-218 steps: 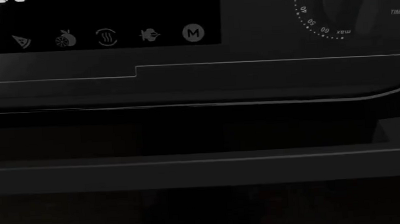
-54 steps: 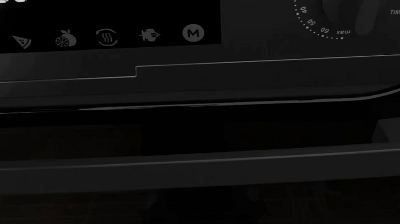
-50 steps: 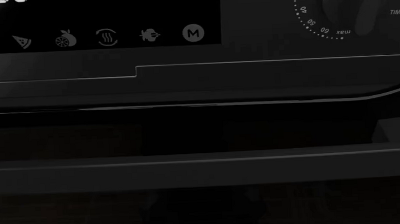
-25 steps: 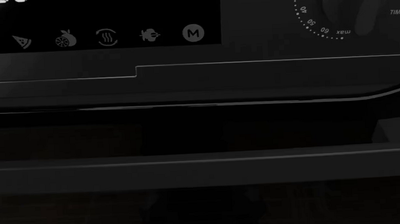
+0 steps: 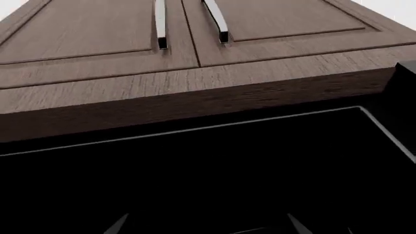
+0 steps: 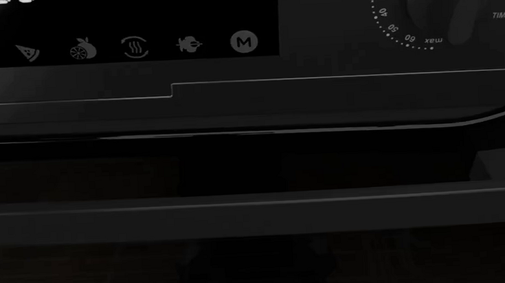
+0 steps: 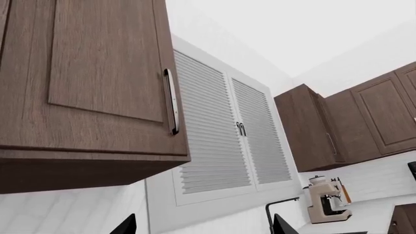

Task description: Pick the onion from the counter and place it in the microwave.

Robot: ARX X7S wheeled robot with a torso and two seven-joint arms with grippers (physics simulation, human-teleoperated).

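Observation:
The microwave (image 6: 233, 103) fills the head view at very close range: glossy black, with a row of white food icons (image 6: 135, 47), a timer dial (image 6: 449, 5) and a long bar handle (image 6: 256, 209). Its black front also shows in the left wrist view (image 5: 208, 170). My left gripper (image 5: 206, 226) is open and empty, its fingertips (image 5: 119, 225) wide apart over that black surface. My right gripper (image 7: 204, 225) is open and empty, pointing up at the wall. The onion is out of view.
Brown wooden wall cabinets (image 5: 97, 44) with metal handles hang just above the microwave. The right wrist view shows another brown cabinet (image 7: 85, 73), white louvred shutters (image 7: 221, 131), a black tap (image 7: 279, 207) and a beige coffee machine (image 7: 323, 200).

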